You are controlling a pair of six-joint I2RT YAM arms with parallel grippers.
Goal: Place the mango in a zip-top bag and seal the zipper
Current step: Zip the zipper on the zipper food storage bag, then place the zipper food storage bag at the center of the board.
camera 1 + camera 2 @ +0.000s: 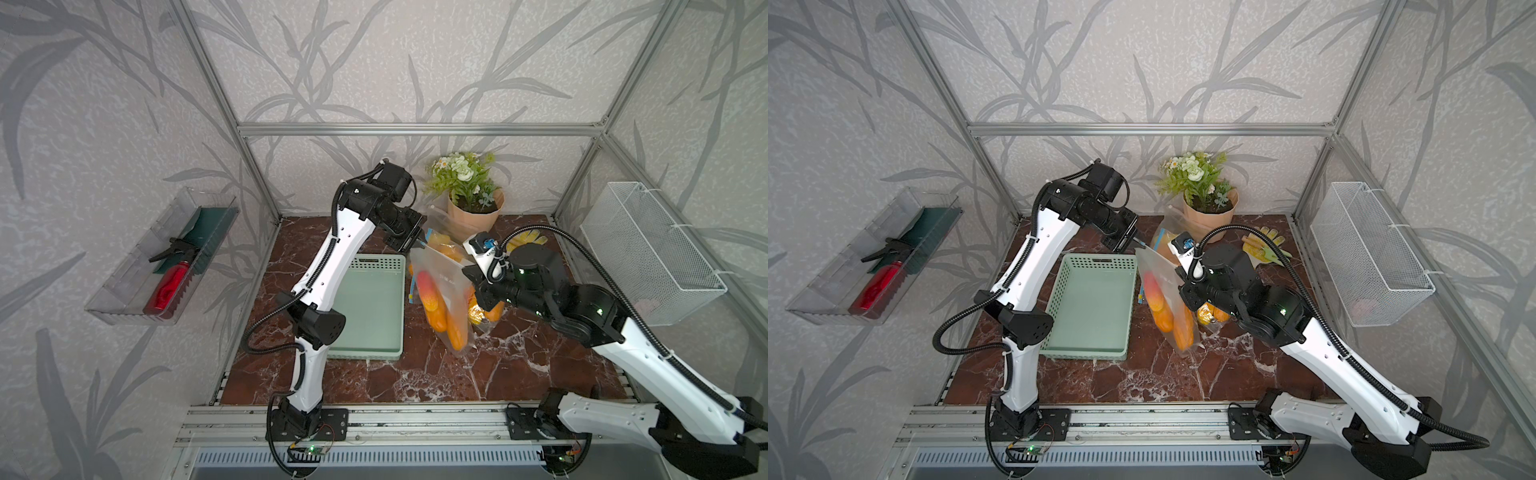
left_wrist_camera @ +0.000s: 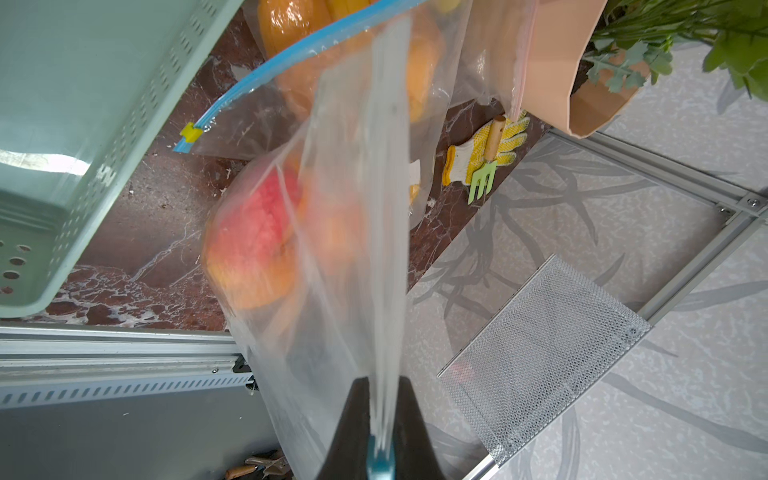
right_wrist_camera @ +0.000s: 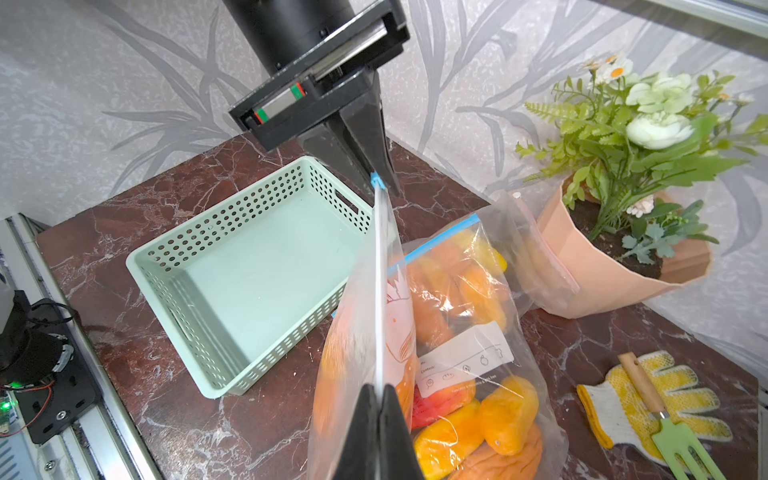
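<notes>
1. Right wrist view shows the right gripper (image 3: 379, 390) nearest, its fingers clenched on one end of the zipper (image 3: 379, 282).
2. From there the zipper runs taut as one pale line to the left gripper (image 3: 380, 185). Its fingers are pinched on the other end, at a small blue piece that is probably the slider.
3. The zip-top bag (image 3: 353, 353) hangs below that line, carried by both arms. In a top view the mango (image 1: 428, 291) shows red-orange inside the bag, right of the frame's centre, with other orange fruit around it. Whether the bag's bottom rests on the counter (image 1: 374, 382) cannot be told.
4. The empty basket (image 1: 376, 260) stands just beside the bag, at the centre of that frame. Beyond the bag a second bag (image 3: 469, 291) of fruit lies on the counter, and further back is the flower pot (image 3: 602, 282).
5. The mango looks placed, so sealing appears to be the step in hand. Whether the lips are locked along their whole length cannot be told.
6. Risks:
   - The fruit's weight could drag the thin strip out of either pinch.
   - A hard pull along the zipper could tear it free or leave a gap under the right fingers.
   - A swing could knock the second bag or the basket.
</notes>
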